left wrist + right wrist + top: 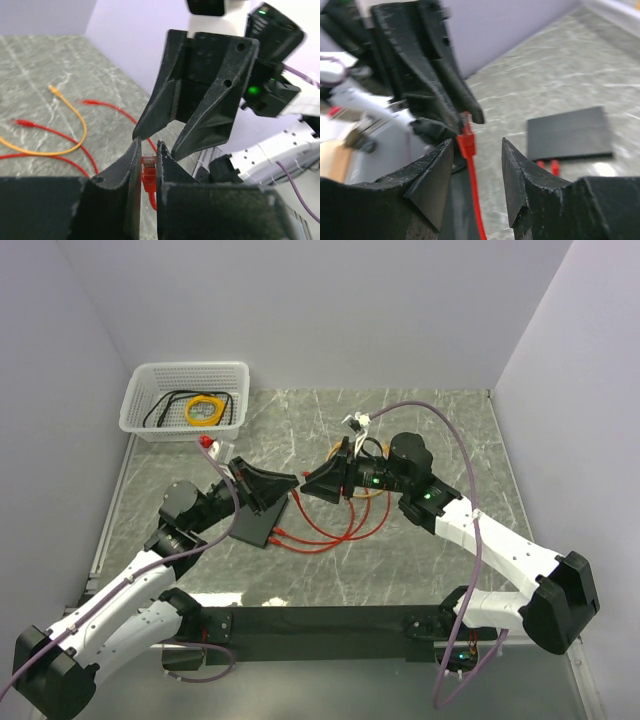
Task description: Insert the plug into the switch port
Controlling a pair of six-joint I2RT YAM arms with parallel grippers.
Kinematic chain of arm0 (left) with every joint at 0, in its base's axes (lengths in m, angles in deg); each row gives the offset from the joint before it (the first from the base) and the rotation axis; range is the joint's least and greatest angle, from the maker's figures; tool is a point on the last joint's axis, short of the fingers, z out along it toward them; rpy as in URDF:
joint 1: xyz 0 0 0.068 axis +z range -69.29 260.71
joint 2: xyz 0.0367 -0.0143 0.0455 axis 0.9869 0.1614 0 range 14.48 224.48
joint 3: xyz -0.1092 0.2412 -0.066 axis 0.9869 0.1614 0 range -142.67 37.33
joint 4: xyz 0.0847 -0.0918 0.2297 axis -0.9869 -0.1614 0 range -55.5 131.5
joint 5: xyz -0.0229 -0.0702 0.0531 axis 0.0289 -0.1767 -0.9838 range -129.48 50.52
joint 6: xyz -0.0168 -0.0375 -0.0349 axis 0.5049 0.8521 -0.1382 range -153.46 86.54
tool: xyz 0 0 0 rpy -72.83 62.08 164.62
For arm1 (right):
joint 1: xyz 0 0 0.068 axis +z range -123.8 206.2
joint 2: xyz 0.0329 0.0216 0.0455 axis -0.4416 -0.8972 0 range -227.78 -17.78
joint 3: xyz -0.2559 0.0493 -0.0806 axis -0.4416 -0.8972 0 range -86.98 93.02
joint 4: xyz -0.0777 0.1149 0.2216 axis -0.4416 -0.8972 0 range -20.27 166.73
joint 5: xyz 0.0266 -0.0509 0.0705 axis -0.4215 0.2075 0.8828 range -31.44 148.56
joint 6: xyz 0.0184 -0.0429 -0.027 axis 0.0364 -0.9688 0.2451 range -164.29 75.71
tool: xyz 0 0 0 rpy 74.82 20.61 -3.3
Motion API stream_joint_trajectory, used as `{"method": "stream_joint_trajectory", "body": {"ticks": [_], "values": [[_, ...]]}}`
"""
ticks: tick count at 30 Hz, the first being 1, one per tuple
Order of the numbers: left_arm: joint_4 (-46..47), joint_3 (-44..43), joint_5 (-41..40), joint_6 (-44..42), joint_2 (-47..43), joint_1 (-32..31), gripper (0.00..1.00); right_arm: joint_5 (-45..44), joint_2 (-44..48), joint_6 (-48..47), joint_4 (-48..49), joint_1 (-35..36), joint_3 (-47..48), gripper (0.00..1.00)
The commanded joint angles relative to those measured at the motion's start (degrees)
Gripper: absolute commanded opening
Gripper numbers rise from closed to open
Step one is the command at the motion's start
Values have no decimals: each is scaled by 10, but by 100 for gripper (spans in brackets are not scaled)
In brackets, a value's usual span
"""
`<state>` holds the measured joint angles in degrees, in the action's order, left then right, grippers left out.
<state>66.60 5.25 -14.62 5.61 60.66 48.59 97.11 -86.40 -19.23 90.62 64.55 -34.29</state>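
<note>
On the table (pixel 430 530), the basket (pixel 133 405) sits far left, the switch (pixel 252 528) nearer, the cords (pixel 330 536) right of it.

I count two grippers on my feeds: left gripper (pixel 146 150) and right gripper (pixel 477 150). One black switch box (pixel 255 520) sits at eight o'clock from the middle of the table (pixel 440 440), with two red connectors (pixel 540 164) at its edge. There are several plugs (pixel 466 142). One white basket (pixel 140 400) at ten o'clock has one yellow coil (pixel 204 410) in it. One orange-yellow cord (pixel 75 120).
</note>
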Motion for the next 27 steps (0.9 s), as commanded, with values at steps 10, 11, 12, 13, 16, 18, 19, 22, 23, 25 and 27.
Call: {"method": "stream_joint_trajectory", "body": {"ticks": [10, 11, 12, 13, 16, 18, 19, 22, 23, 25, 27], "values": [[100, 15, 42, 7, -17, 1, 1, 130, -21, 45, 101, -6, 0, 50], [102, 16, 41, 8, -17, 0, 0, 129, -25, 44, 100, -5, -1, 50], [106, 17, 41, 10, -18, 1, 0, 129, -27, 45, 100, -6, 0, 50], [108, 17, 41, 11, -18, 1, 0, 127, -29, 46, 101, -6, 0, 50], [115, 18, 44, 14, -17, 1, 0, 124, -33, 47, 103, -6, -1, 50], [119, 18, 44, 14, -16, 1, 1, 123, -34, 48, 103, -5, 0, 48], [120, 19, 46, 16, -14, 0, 0, 123, -35, 50, 105, -6, 0, 48], [128, 21, 45, 20, -11, 1, 1, 124, -37, 52, 109, -6, 2, 46], [130, 23, 46, 21, -10, 0, 1, 127, -38, 54, 112, -5, 1, 45], [133, 24, 43, 23, -9, 1, 1, 130, -41, 57, 115, -5, 3, 41], [136, 24, 42, 24, -7, 0, 1, 130, -43, 61, 120, -6, 3, 38]]}}
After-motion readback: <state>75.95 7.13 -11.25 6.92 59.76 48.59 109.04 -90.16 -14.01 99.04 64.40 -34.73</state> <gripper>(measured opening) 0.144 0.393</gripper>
